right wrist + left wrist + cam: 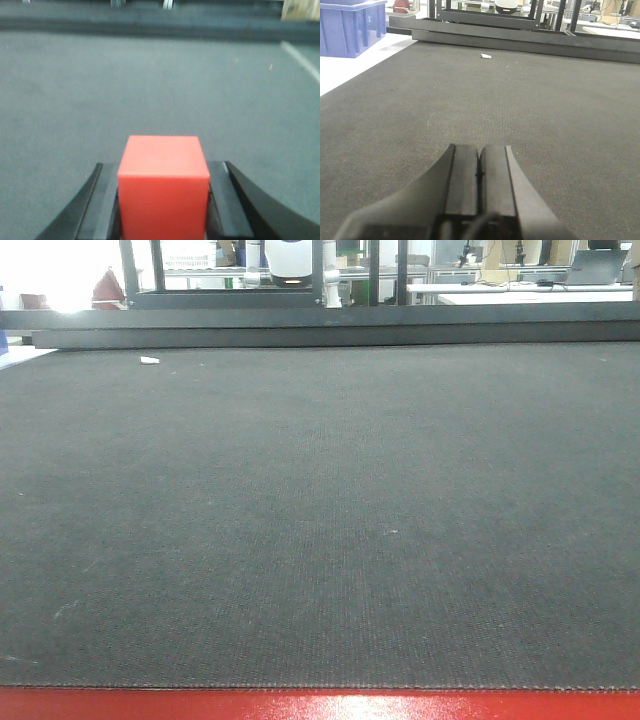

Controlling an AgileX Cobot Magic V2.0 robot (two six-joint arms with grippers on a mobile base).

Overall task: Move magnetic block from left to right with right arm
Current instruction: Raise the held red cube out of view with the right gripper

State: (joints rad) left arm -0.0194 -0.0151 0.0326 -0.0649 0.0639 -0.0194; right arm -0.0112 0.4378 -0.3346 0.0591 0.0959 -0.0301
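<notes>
The magnetic block (163,185), a plain red cube, fills the lower middle of the right wrist view. My right gripper (163,167) is shut on it, with a black finger pressed against each side face. In the left wrist view my left gripper (480,150) is shut with nothing in it, its two pads touching well above the dark mat (530,100). Neither gripper nor the block shows in the front view, which holds only the mat (320,510).
A small white scrap (486,56) lies on the mat's far left, also seen as the white scrap (149,360) in the front view. A blue crate (350,25) stands off the mat at left. A dark metal frame (320,325) runs along the far edge. A red strip (320,705) borders the near edge.
</notes>
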